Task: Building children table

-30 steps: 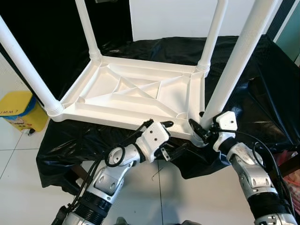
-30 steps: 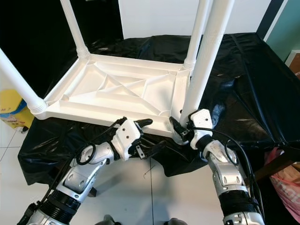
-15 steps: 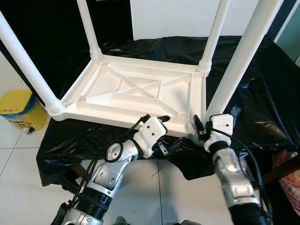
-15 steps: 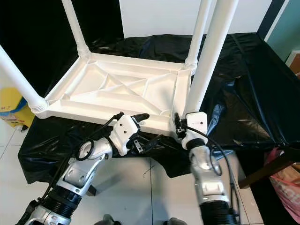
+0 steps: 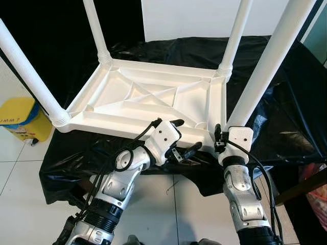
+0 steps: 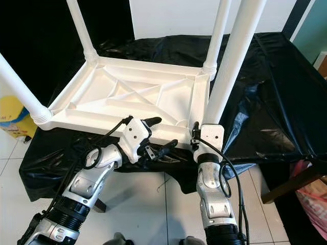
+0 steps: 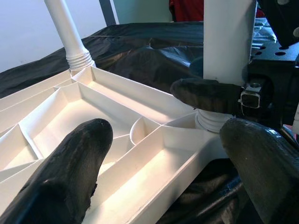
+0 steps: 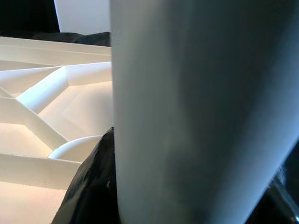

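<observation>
A white plastic children's table (image 5: 148, 102) lies upside down on a black-draped surface, its four legs pointing up. My right gripper (image 5: 220, 138) is shut around the base of the near right leg (image 5: 265, 66), just above its threaded socket. In the right wrist view that leg (image 8: 201, 107) sits between the fingers (image 8: 93, 182). My left gripper (image 5: 186, 135) is open and straddles the table's near rim beside that corner, one finger over the rim and one below it. The left wrist view looks between its wide-spread fingers (image 7: 70, 158) at the leg (image 7: 229, 37).
The black cloth (image 5: 286, 112) hangs over the support's near edge. A yellow bin (image 5: 20, 120) stands on the white tiled floor (image 5: 25, 204) at the left. A pink bag (image 5: 314, 178) and a wooden piece are at the far right.
My right forearm has swung leftward to stand under the leg base, its wrist turning around the leg while still gripping it. The left gripper has risen slightly toward the rim.
</observation>
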